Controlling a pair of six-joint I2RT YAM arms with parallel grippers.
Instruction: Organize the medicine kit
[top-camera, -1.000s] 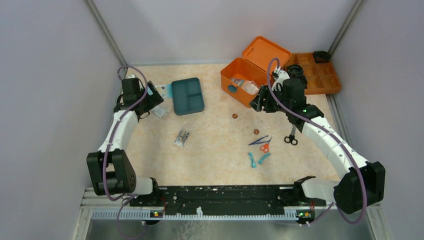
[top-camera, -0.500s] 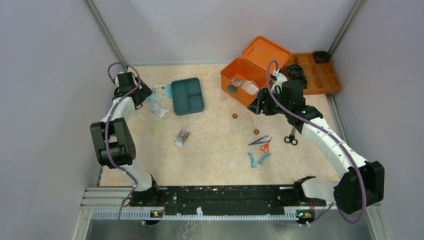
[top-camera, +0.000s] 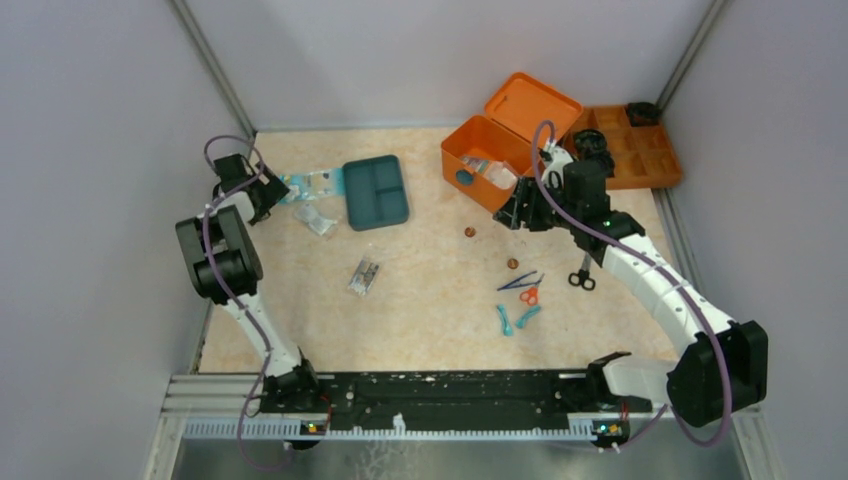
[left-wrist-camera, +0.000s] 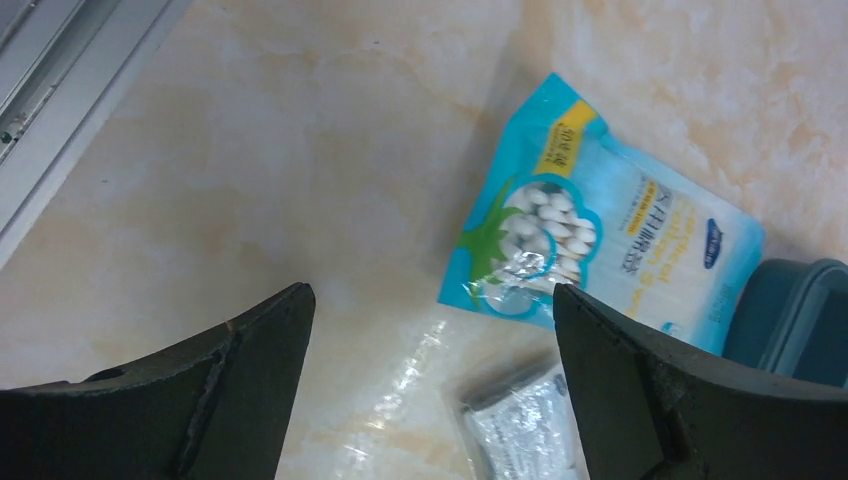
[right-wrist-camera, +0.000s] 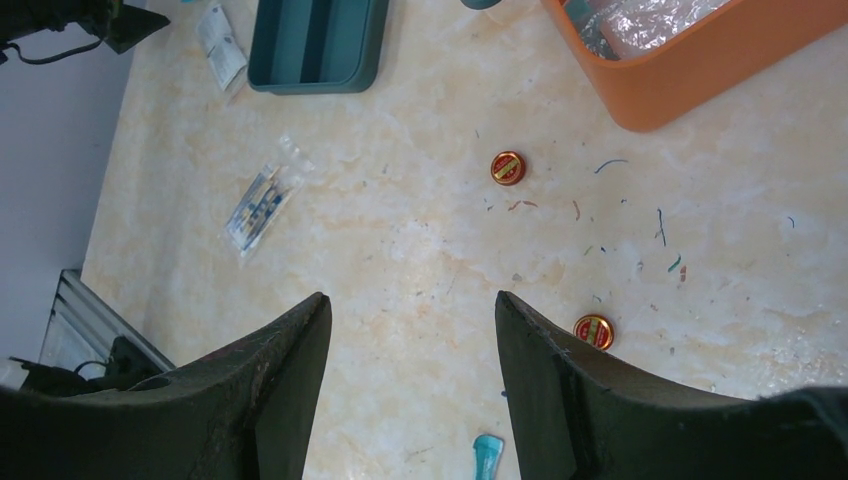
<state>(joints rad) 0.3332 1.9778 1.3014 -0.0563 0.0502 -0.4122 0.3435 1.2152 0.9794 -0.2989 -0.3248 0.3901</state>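
The medicine kit (top-camera: 480, 165) is an orange box at the back right with its lid (top-camera: 532, 105) open and clear sachets inside; its near wall shows in the right wrist view (right-wrist-camera: 720, 70). My right gripper (top-camera: 518, 212) is open and empty, hanging just in front of the kit over bare table (right-wrist-camera: 411, 298). My left gripper (top-camera: 265, 190) is open and empty at the far left, above the table (left-wrist-camera: 430, 292), beside a blue packet (left-wrist-camera: 600, 240) and a clear sachet (left-wrist-camera: 520, 430).
A teal compartment tray (top-camera: 375, 192) lies right of the blue packet (top-camera: 310, 185). A small packet (top-camera: 365, 275), two red tins (top-camera: 469, 231) (top-camera: 512, 264), tweezers (top-camera: 520, 281), orange scissors (top-camera: 530, 295), teal clips (top-camera: 515, 320) and black scissors (top-camera: 581, 278) lie loose. An orange divided tray (top-camera: 645, 165) sits back right.
My left arm has folded back toward the left wall, and its gripper has moved left, away from the packets. My right gripper has barely moved.
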